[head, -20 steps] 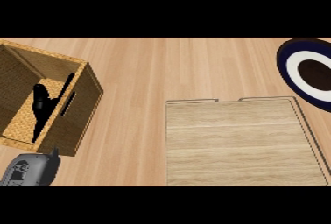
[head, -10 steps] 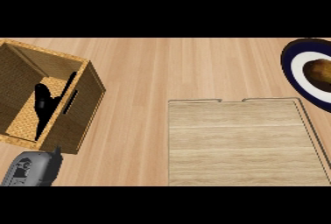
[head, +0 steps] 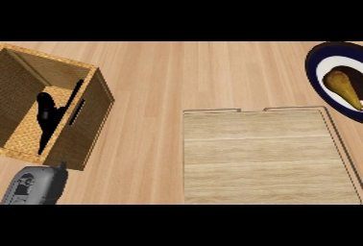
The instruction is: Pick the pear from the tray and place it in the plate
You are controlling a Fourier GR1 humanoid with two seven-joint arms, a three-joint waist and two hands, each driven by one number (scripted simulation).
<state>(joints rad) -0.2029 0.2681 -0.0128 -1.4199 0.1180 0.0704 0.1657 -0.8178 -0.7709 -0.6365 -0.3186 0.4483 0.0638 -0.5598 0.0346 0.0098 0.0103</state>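
The pear [head: 344,88], brownish-yellow with a yellow narrow neck, lies on the brown centre and white ring of the navy-rimmed plate [head: 316,72] at the counter's [head: 177,77] right edge, apart from the wooden tray [head: 266,158]. The left hand [head: 48,115], fingers straight, reaches inside a woven basket [head: 89,129].

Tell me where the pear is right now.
In the head view the pear lies on the dark-rimmed plate at the right edge of the counter, just beyond the wooden tray's far right corner.
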